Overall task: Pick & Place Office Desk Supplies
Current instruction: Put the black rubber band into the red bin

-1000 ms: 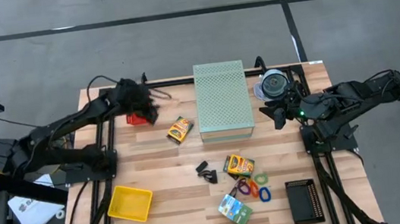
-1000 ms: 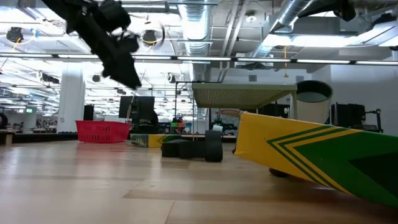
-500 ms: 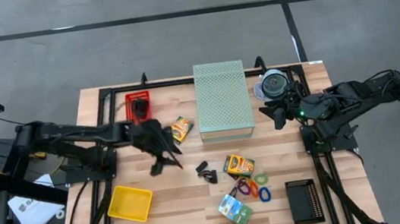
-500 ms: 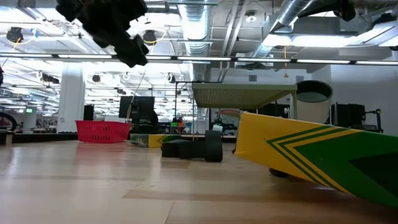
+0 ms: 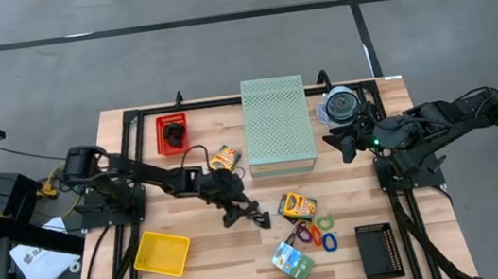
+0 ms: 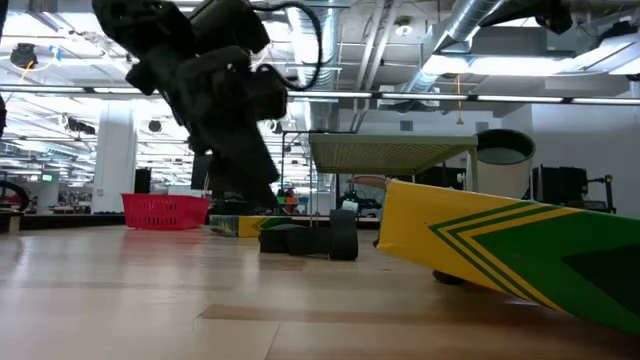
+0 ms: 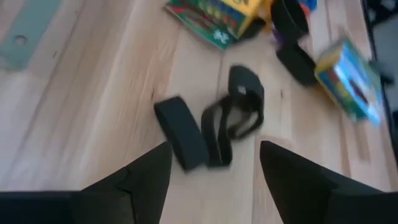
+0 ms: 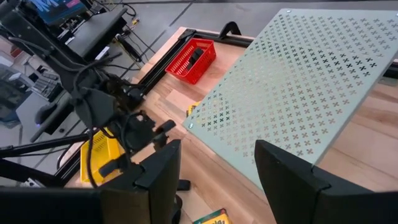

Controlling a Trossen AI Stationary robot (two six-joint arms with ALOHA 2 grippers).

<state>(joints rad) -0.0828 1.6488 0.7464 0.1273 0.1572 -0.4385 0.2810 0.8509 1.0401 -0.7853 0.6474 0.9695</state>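
Left gripper (image 5: 236,208) spread wide over the black binder clips (image 5: 257,215), holding nothing, fingers (image 7: 146,180) either side with the clips (image 7: 214,127) lying on the wood between them. Clips just off the near-left corner of the pale green perforated box (image 5: 278,124), beside the crayon box (image 5: 297,206). Swung here from the red basket (image 5: 171,134) within the last second, opening wider on the way. Right gripper (image 5: 340,140) parked by the box's right edge, parted, empty, unmoved.
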